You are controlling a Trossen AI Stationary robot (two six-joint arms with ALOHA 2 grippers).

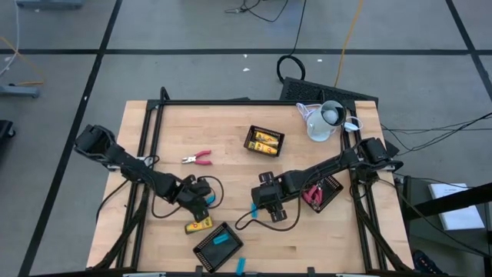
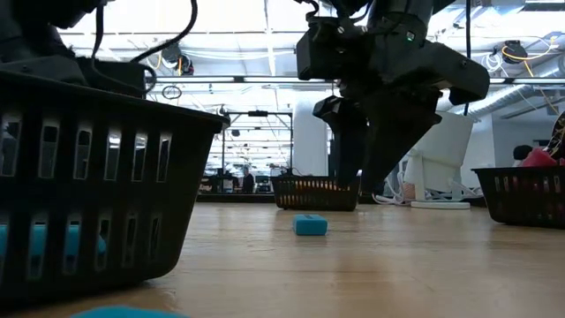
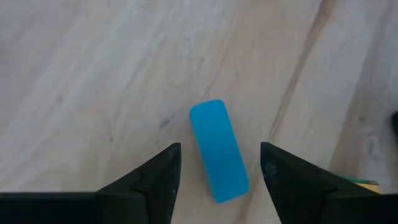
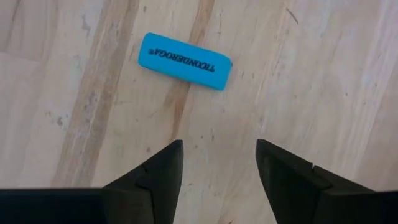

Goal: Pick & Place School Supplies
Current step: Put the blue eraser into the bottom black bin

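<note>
Three blue erasers are seen on the table — one [image 3: 216, 151] lies between the spread fingers of the left gripper [image 3: 219, 163], untouched; another lies just beyond the right gripper's [image 4: 219, 163] parted fingers.

Your left arm [image 1: 131, 165] and right arm [image 1: 330, 165]: both dark, jointed segments, blocky black housings at the wrists. Black cables loop loose beside each wrist. Left gripper [image 3: 217, 180] fingers [image 3: 149, 183]: matte black, wedge-shaped, angular inner edges. Right gripper [image 4: 217, 180] fingers [image 4: 152, 180] match, same black wedges
</note>
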